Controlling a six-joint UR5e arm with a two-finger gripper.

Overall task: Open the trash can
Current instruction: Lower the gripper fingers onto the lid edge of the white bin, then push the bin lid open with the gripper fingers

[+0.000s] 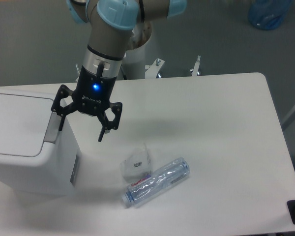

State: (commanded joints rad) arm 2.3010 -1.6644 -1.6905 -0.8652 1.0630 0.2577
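Observation:
The trash can (24, 147) is a large white boxy bin at the left edge of the table, its flat lid (14, 123) down and its grey push tab (51, 129) on the right side of the top. My gripper (80, 129) hangs open just to the right of the tab, above the bin's right edge. One black finger (61, 118) is over the tab, the other finger (104, 130) over the table. Nothing is held between them.
A small white packet (136, 161) and a clear plastic bottle (156, 182) lie on the white table (211, 137), right of the bin. A blue object (269, 12) sits on the floor at the far right.

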